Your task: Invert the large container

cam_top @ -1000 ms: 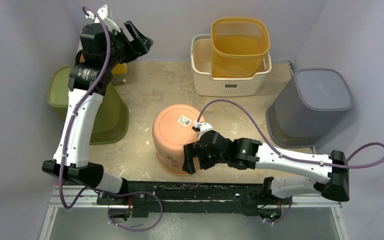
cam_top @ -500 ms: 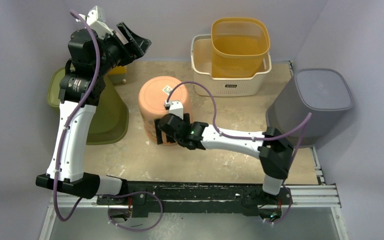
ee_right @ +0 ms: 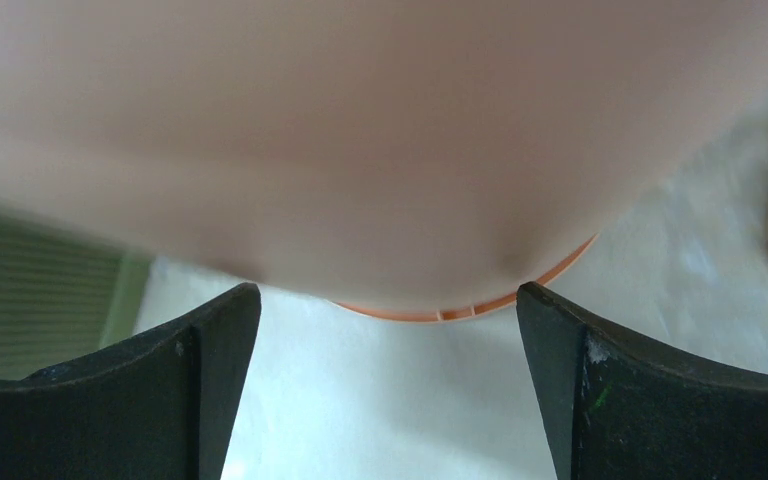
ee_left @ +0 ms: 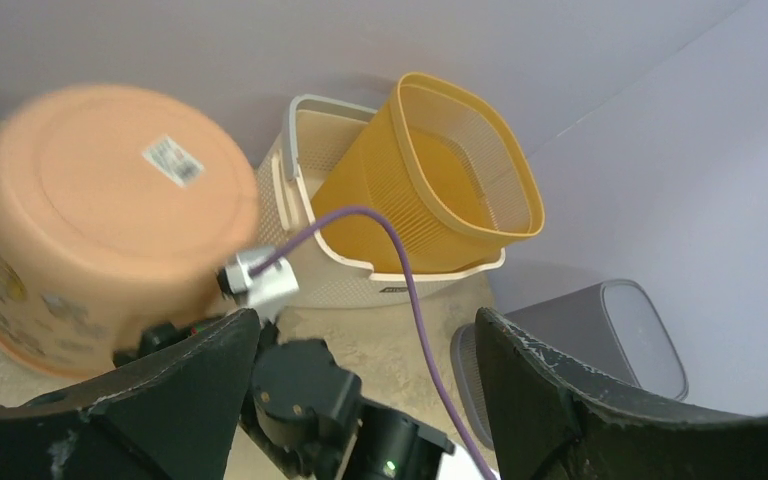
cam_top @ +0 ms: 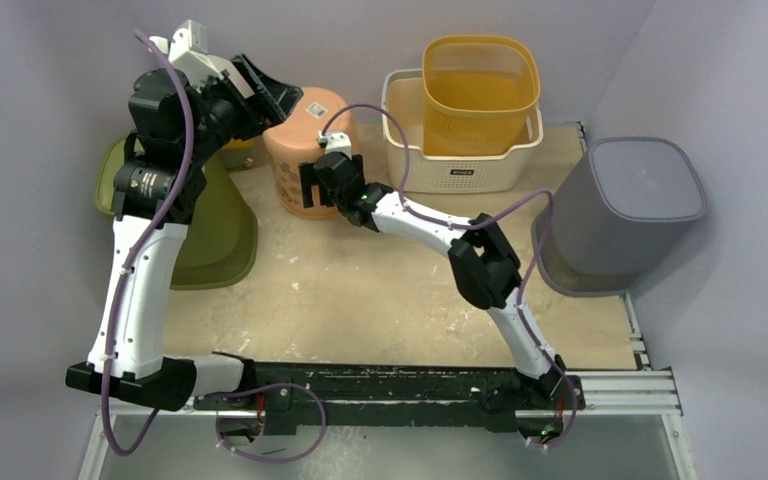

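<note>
A peach bucket [cam_top: 300, 160] stands upside down at the back left of the table, its labelled bottom facing up. It also shows in the left wrist view [ee_left: 110, 200] and fills the top of the right wrist view [ee_right: 360, 150]. My right gripper [cam_top: 316, 192] is open, with its jaws spread against the bucket's near side, low by the rim, and not closed on it. My left gripper [cam_top: 276, 92] is open and empty, raised just left of the bucket's top. In the left wrist view the left gripper [ee_left: 365, 330] looks down over the right wrist.
An olive bin [cam_top: 215, 235] lies upside down at the left under the left arm. A grey bin [cam_top: 620, 205] stands upside down at the right. A white basket [cam_top: 460, 170] at the back holds a yellow basket [cam_top: 480, 90].
The right arm has stretched out and pushed the peach bucket from the front middle to the back left. The left gripper has shifted slightly left and stays open.
</note>
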You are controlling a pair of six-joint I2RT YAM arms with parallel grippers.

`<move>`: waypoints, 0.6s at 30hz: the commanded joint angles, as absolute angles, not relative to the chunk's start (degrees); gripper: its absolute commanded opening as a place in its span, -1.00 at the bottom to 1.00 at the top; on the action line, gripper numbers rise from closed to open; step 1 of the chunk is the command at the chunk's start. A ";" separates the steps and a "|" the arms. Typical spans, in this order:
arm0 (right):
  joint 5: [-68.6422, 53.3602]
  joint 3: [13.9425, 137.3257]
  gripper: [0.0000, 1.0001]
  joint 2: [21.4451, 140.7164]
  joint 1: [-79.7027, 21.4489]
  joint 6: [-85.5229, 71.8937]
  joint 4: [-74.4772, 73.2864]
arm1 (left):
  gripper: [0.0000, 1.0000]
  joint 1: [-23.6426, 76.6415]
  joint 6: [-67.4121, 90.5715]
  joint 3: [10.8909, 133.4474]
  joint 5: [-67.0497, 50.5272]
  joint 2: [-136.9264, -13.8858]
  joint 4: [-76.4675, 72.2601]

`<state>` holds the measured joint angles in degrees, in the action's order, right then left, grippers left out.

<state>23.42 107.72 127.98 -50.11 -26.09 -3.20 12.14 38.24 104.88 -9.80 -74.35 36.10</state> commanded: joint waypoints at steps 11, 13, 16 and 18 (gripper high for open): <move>10.62 130.67 1.00 143.39 -42.77 -19.11 8.30 | 0.53 12.39 36.29 98.07 -11.25 -72.34 32.98; 11.14 130.01 1.00 142.11 -42.62 -18.53 7.64 | 0.53 12.39 36.42 97.68 -11.25 -72.55 32.98; 13.57 125.22 1.00 137.18 -42.67 -17.79 8.10 | 0.53 12.39 37.02 97.87 -11.33 -72.50 32.62; 13.91 120.65 0.99 131.95 -42.91 -17.97 7.77 | 0.53 12.39 37.41 98.42 -11.34 -72.67 32.57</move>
<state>12.51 125.32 143.39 -42.17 -19.44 4.67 12.14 37.76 97.58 -10.52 -74.04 35.64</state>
